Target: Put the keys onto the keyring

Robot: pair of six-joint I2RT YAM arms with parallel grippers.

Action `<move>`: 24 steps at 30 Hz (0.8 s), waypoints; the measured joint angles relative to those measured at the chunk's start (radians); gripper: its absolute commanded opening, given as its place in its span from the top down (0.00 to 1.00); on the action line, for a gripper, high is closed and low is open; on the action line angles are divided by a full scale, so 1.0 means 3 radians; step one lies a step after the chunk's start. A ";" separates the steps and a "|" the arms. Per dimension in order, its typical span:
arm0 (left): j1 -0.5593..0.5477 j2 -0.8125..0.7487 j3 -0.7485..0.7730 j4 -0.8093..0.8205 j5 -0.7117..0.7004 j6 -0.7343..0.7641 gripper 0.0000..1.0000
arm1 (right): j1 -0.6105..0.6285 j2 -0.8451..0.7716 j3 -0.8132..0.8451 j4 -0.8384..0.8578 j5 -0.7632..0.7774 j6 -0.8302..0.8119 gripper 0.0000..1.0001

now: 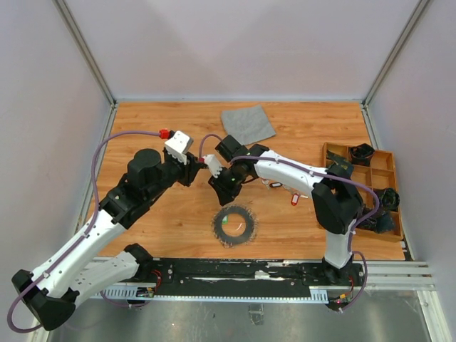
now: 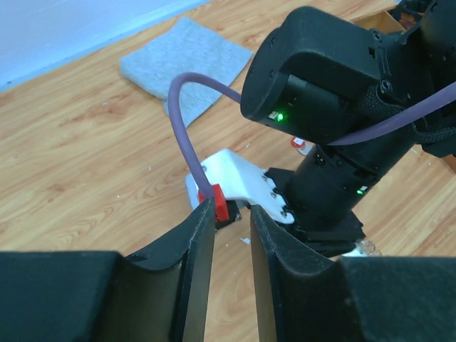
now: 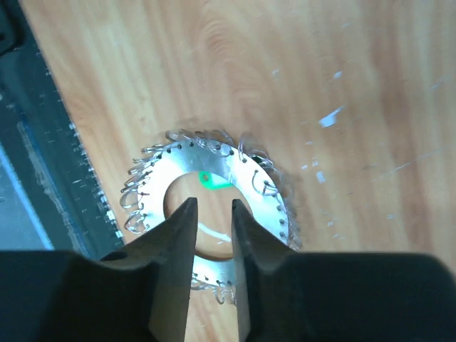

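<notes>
Right gripper (image 3: 214,205) hovers over the keyring (image 3: 249,187), jaws a crack apart; left gripper (image 2: 231,208) close on its left, jaws narrowly spread too

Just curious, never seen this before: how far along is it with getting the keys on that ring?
One green tag already sits at the inner edge of the keyring. The right gripper, empty and slightly parted, hangs above it; the left gripper shows nothing held. A red-tagged key waits on the table.
</notes>
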 measured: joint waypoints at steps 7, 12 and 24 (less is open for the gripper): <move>0.0234 0.0052 -0.0167 0.0065 0.0167 -0.0085 0.67 | -0.0240 -0.0310 -0.0449 0.0890 0.0248 0.0315 0.45; 0.0492 0.0136 -0.0282 0.0181 0.0272 -0.0225 0.63 | -0.0786 -0.1062 -0.1334 0.1620 0.0243 0.0708 0.41; 0.0640 0.0394 -0.0520 0.0532 0.0633 -0.0546 0.58 | -0.1284 -0.2318 -0.2583 0.2068 0.0516 0.1358 0.41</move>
